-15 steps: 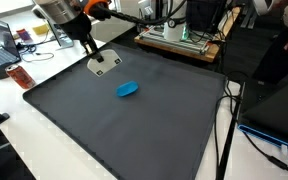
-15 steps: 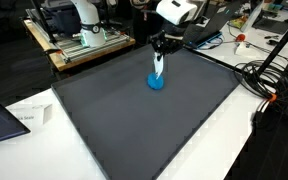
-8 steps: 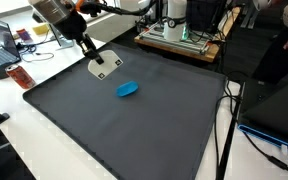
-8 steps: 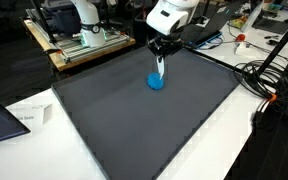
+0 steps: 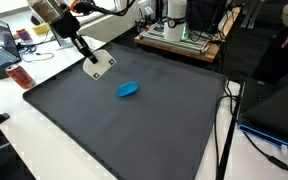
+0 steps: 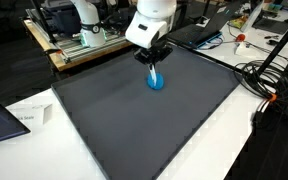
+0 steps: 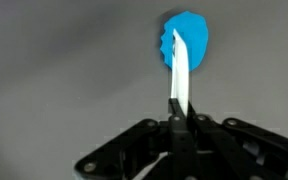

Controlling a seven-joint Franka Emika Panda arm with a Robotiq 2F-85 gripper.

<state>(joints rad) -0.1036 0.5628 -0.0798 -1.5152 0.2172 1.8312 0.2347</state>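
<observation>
Grey mat (image 5: 134, 130) below; gripper (image 5: 85, 56) clamped on white flat card (image 5: 100, 68), moved lower and aside since a second ago, likely carrying it clear of blue oval lump (image 5: 128, 89)

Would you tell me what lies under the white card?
Only dark mat shows under the white card; the blue piece lies apart. The patch directly beneath is hidden.

- Shifted the gripper (image 5: 85, 56) a little left, toward the left edge of the mat (image 5: 134, 125).
- Dragged the white card (image 5: 99, 68) left along with it, tilted more than before.
- In an exterior view, swung the arm (image 6: 149, 25) left and nearer.
</observation>
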